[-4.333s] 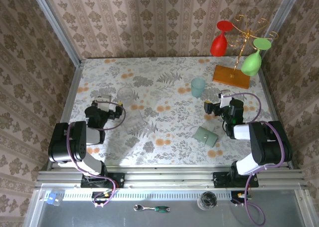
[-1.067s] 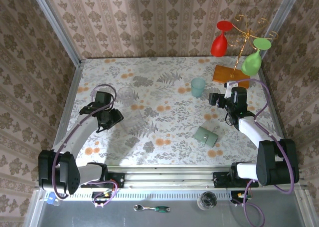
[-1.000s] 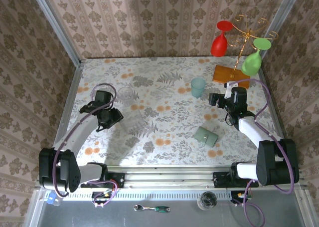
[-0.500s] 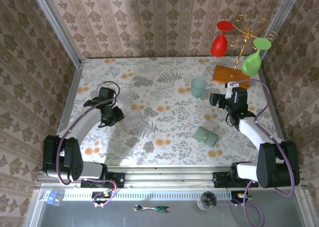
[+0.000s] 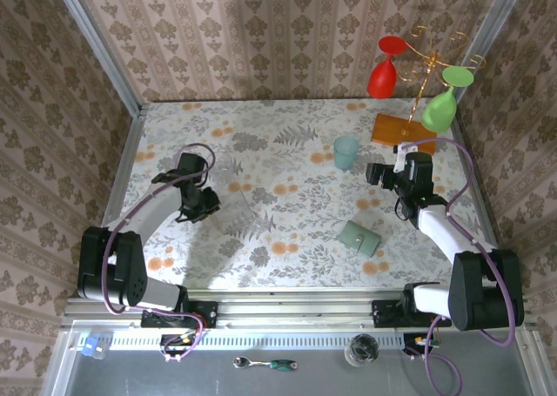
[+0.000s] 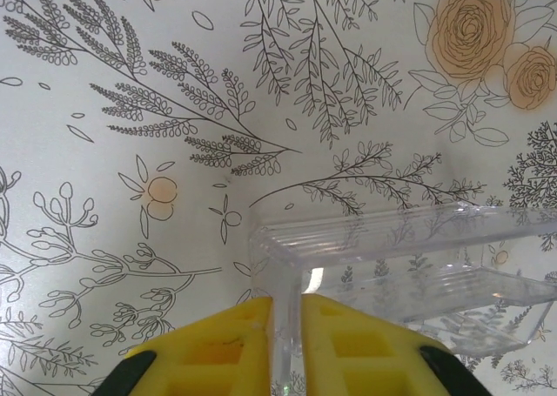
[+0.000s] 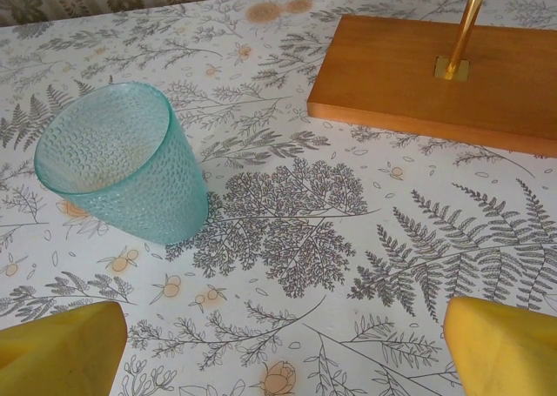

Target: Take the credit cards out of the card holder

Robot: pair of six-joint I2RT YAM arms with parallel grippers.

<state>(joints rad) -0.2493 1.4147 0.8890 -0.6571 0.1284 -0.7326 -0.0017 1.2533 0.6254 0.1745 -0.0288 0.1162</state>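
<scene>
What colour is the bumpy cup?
The cup is pale, see-through teal; the right wrist view shows it best.

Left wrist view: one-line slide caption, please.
Left gripper pinching the end wall of a clear plastic tray on the floral tablecloth.

Reference: centre of the table (image 5: 287, 126), with 12 o'clock pointing away from the arm bases. The card holder (image 5: 359, 238) lies flat at 4 o'clock. The cup (image 5: 345, 152) stands at 2 o'clock, directly behind the card holder. The stand base (image 5: 403, 133) sits at 2 o'clock from the cup. The tumbler (image 5: 222, 165) stands at 10 o'clock. The tray (image 5: 237, 213) lies at 5 o'clock from it.
</scene>
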